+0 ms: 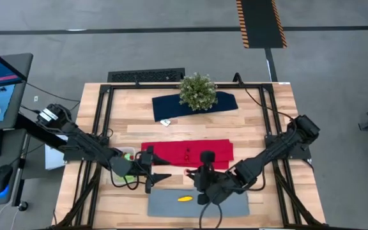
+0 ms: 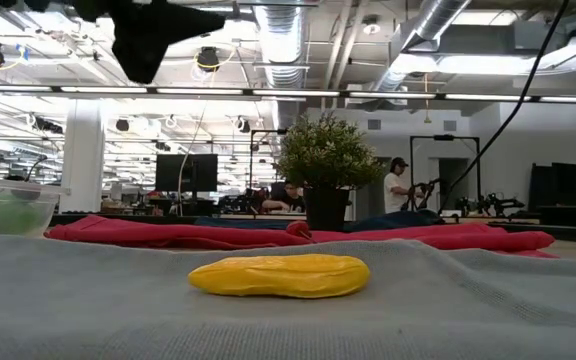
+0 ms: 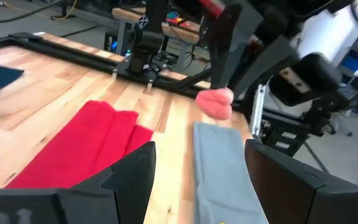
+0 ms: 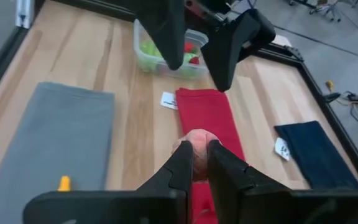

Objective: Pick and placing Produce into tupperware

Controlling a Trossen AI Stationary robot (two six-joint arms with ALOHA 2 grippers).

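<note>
My right gripper (image 4: 197, 147) is shut on a small pink round piece of produce (image 3: 215, 102), above the near edge of the red cloth (image 1: 187, 153). To its left my left gripper (image 3: 199, 149) stands open and holds nothing, with its fingers (image 4: 166, 31) level, just to the right of the clear tupperware (image 4: 169, 53). The tupperware holds green and red produce, and in the high view my left arm largely hides it. A yellow piece of produce (image 2: 280, 275) lies flat on the grey mat (image 1: 197, 204). My right gripper pinches the pink piece (image 4: 195, 138) between its two fingers, at their free ends. The fingers come from the table's right, slanting down. The piece is lifted clear of the cloth and the table.
A bushy potted plant (image 1: 198, 91) stands on a navy cloth (image 1: 171, 107) at the far side. A small white tag (image 4: 168, 101) lies on the wood beside the red cloth. Black frame rails (image 1: 104, 115) run along the table's edges.
</note>
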